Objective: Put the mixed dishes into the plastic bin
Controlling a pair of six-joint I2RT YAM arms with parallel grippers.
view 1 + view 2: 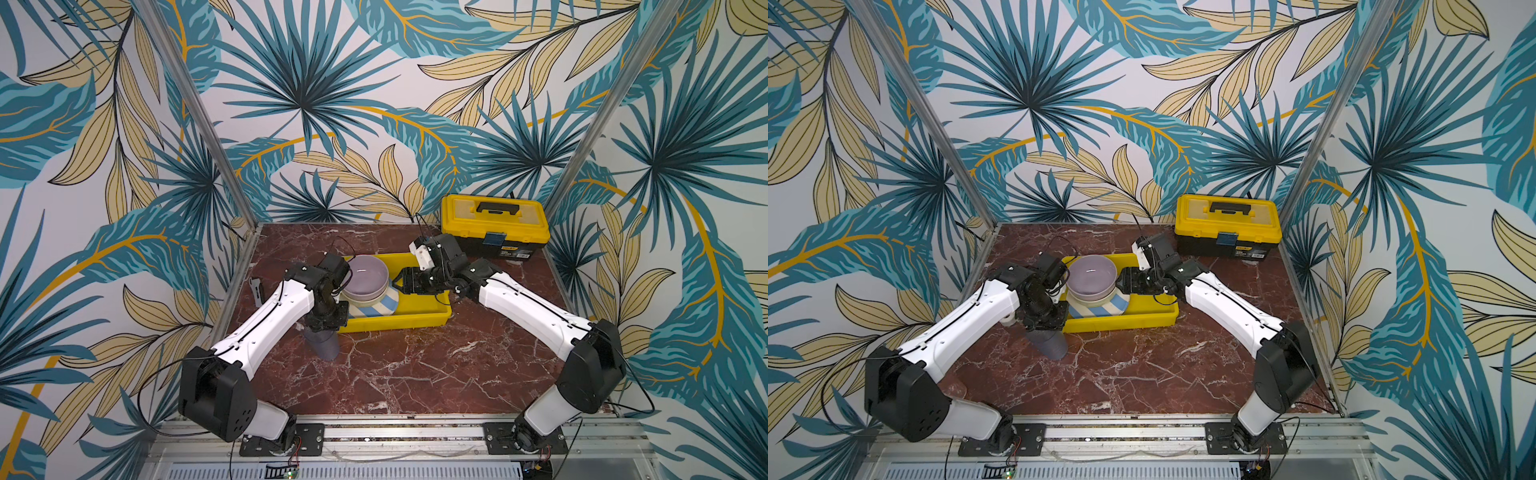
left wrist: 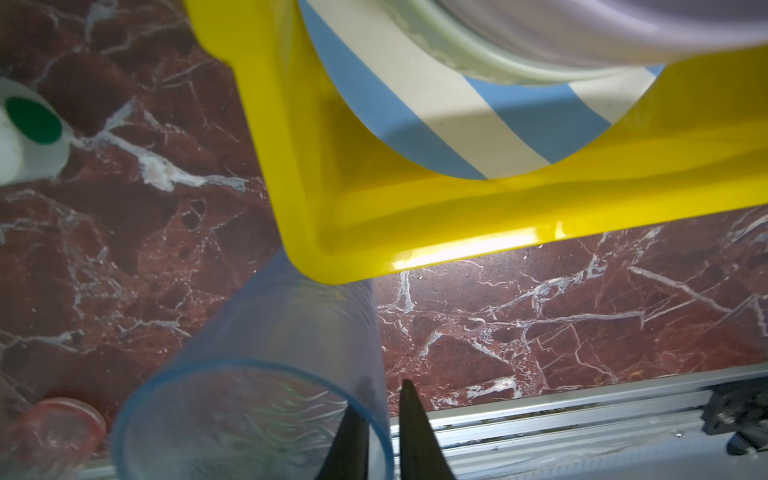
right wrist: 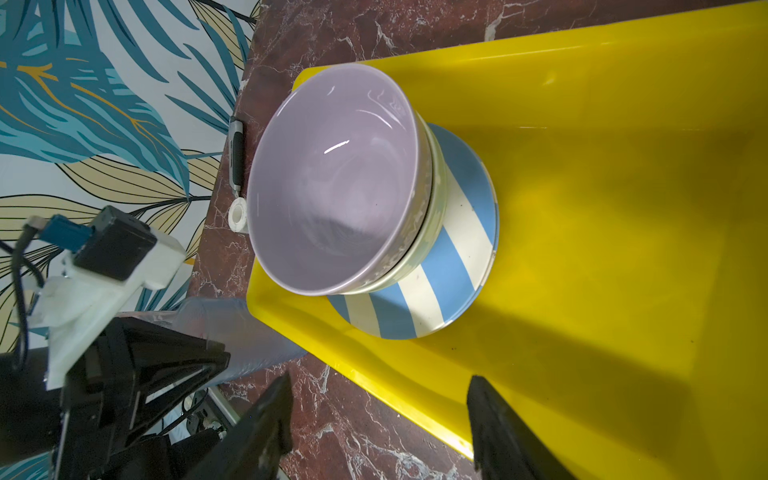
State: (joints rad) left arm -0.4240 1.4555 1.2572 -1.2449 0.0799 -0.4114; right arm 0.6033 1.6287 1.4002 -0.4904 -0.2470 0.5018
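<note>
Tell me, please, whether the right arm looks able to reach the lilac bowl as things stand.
Probably yes: the open right claw hovers over the bare part of the bin, pointing at the lilac bowl, and nothing stands between them.

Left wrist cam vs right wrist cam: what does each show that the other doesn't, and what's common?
Only left wrist: the left jaws straddling the clear tumbler's rim, one inside and one outside; a reddish clear cup; the front rail.
Only right wrist: the lilac bowl's inside, the leaf wallpaper, the left arm's camera, the right jaws wide apart, gripping nothing.
Both: yellow bin, striped plate under the pale green bowl, the tumbler, marble table.
</note>
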